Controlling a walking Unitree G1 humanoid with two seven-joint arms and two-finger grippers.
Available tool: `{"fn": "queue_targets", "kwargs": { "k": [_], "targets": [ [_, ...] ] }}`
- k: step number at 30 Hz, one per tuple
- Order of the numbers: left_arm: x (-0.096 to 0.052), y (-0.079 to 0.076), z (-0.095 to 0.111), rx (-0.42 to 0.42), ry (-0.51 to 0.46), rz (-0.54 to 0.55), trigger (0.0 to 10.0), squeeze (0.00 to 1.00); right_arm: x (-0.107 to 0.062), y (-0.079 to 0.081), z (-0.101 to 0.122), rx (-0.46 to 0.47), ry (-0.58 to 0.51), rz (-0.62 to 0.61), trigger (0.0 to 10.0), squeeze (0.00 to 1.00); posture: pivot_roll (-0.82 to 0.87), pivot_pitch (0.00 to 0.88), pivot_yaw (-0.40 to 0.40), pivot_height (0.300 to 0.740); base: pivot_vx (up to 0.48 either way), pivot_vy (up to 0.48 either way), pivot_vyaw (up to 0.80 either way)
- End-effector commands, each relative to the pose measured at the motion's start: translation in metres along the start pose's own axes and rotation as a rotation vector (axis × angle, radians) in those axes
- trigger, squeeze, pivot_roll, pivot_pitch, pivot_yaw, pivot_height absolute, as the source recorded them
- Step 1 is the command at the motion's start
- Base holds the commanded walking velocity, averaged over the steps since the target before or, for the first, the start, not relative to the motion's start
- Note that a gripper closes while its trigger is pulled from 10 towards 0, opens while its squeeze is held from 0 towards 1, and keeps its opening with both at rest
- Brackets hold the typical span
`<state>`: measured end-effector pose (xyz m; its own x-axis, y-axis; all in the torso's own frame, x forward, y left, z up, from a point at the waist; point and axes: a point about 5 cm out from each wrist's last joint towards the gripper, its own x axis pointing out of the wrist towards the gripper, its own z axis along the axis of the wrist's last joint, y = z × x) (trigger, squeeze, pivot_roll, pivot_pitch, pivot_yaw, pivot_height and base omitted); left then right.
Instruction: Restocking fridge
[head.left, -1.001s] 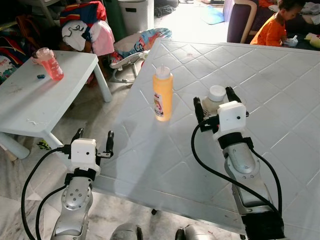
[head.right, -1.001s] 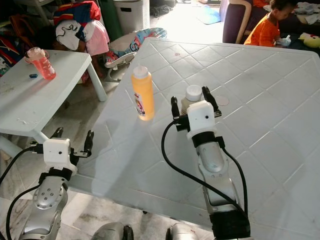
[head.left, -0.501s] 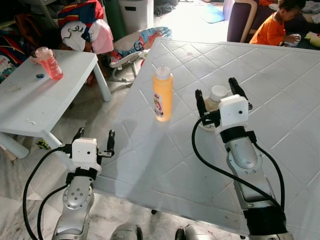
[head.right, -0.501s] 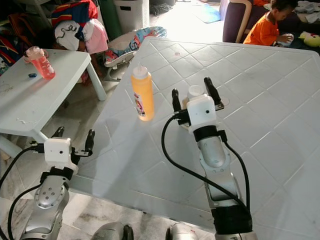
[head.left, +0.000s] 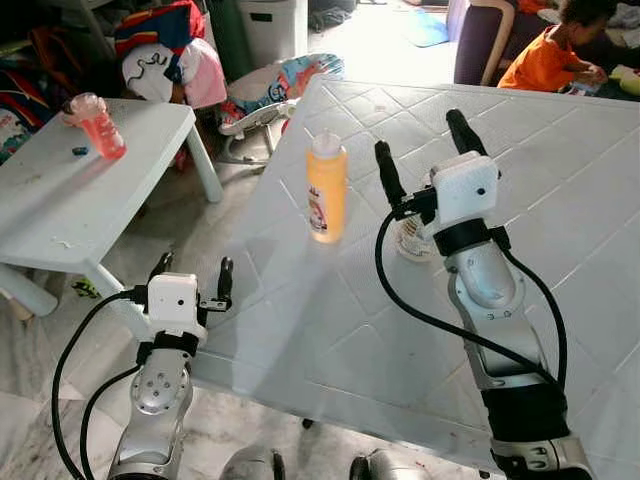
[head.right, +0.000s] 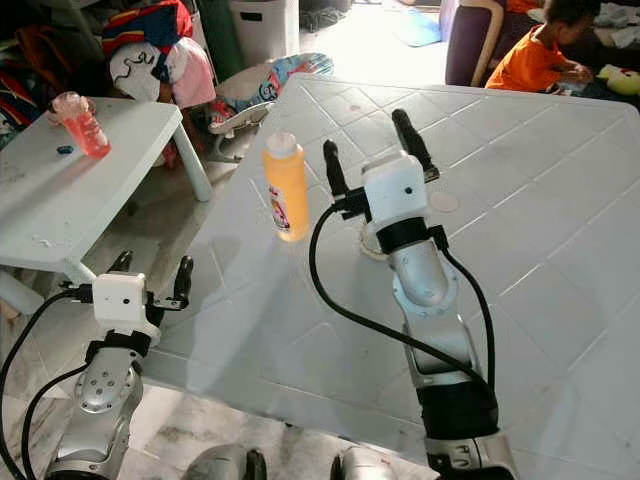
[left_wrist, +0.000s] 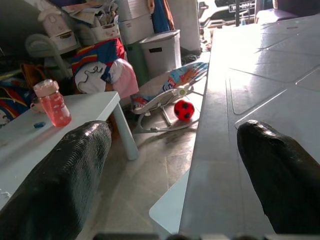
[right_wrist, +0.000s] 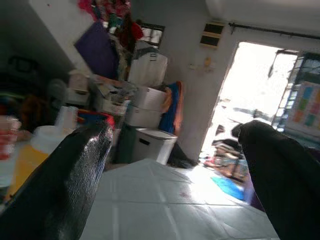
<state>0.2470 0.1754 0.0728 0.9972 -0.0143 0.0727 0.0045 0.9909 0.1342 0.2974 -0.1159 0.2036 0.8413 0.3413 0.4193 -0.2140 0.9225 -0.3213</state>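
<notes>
A yellow squeeze bottle (head.left: 325, 190) with a white cap stands upright on the big white tiled table (head.left: 570, 190). To its right, my right gripper (head.left: 422, 152) is open and raised, fingers pointing up and away. A small pale jar (head.left: 411, 237) sits on the table under that wrist, mostly hidden by it. In the right wrist view the yellow bottle (right_wrist: 27, 155) shows beside one black finger (right_wrist: 75, 185), and nothing is between the fingers. My left gripper (head.left: 192, 277) is open and empty, low by the table's front left edge.
A low white side table (head.left: 60, 200) at the left carries a pink cup (head.left: 98, 125). A baby bouncer (head.left: 280, 90) and piled clothes lie on the floor beyond. A person in an orange shirt (head.left: 545, 55) sits past the far right corner.
My right gripper has risen and tipped upward from around the white-capped jar, which now sits mostly hidden under the wrist. The left arm has barely moved.
</notes>
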Motion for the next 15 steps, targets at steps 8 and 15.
{"fn": "queue_targets", "kwargs": {
  "k": [8, 15],
  "targets": [
    [0.0, 0.003, 0.002, 0.018, -0.005, 0.004, 10.0, 0.0, -0.002, 0.039, 0.0, 0.109, 0.004, 0.201, 10.0, 0.0, 0.02, 0.05, 0.046, 0.74, 0.0, 0.0, 0.0],
    [0.001, 0.004, 0.002, 0.024, -0.005, -0.002, 10.0, 0.0, -0.002, 0.045, -0.015, 0.145, 0.059, 0.202, 10.0, 1.0, 0.03, 0.064, 0.051, 0.74, 0.0, 0.0, 0.0]
  ]
}}
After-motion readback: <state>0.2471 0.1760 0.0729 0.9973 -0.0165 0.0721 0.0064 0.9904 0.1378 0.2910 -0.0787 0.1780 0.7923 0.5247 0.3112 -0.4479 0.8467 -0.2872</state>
